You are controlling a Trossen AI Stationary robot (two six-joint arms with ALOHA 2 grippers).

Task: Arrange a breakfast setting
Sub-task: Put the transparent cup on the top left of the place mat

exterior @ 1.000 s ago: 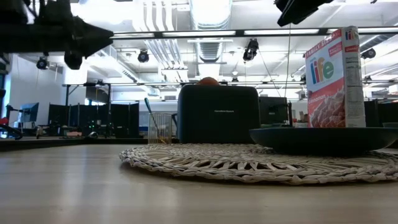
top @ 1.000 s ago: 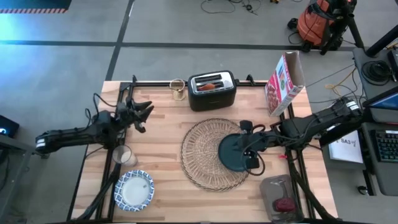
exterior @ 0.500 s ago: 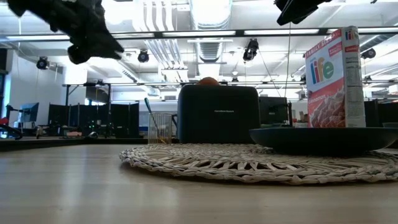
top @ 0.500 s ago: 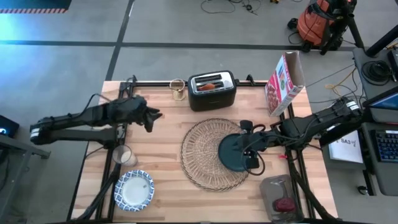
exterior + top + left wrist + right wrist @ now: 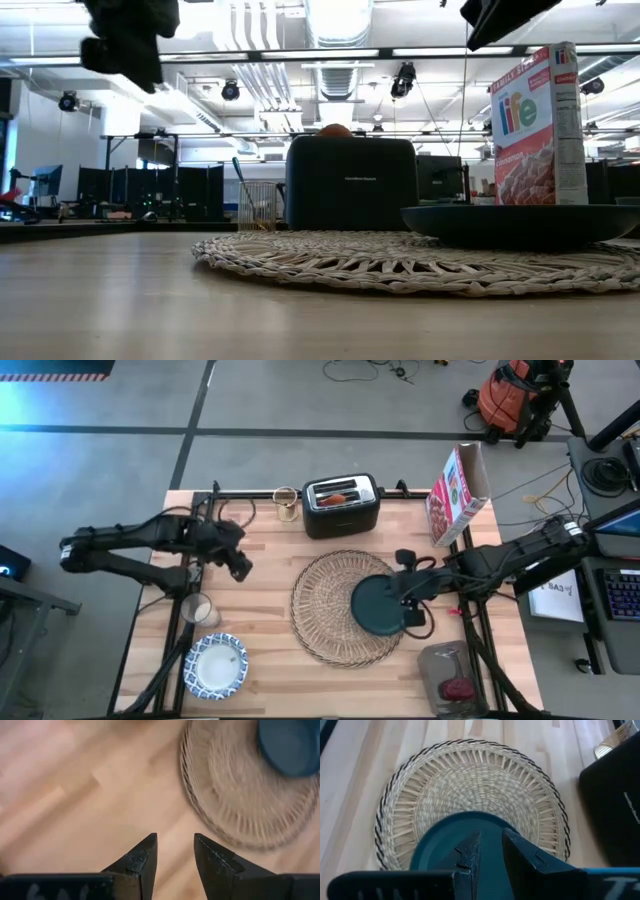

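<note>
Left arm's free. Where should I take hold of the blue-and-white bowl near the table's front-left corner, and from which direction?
Grip the blue-and-white bowl by its rim, from straight above, one finger inside and one outside. It sits upright with its mouth open, too wide to span. Take the rim's front or left part: the small clear glass stands close behind it. The left tool hovers over bare table farther back.

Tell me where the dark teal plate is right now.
In the high view, the dark teal plate lies on the right part of the woven placemat, overhanging its edge, with the right gripper over it.
</note>
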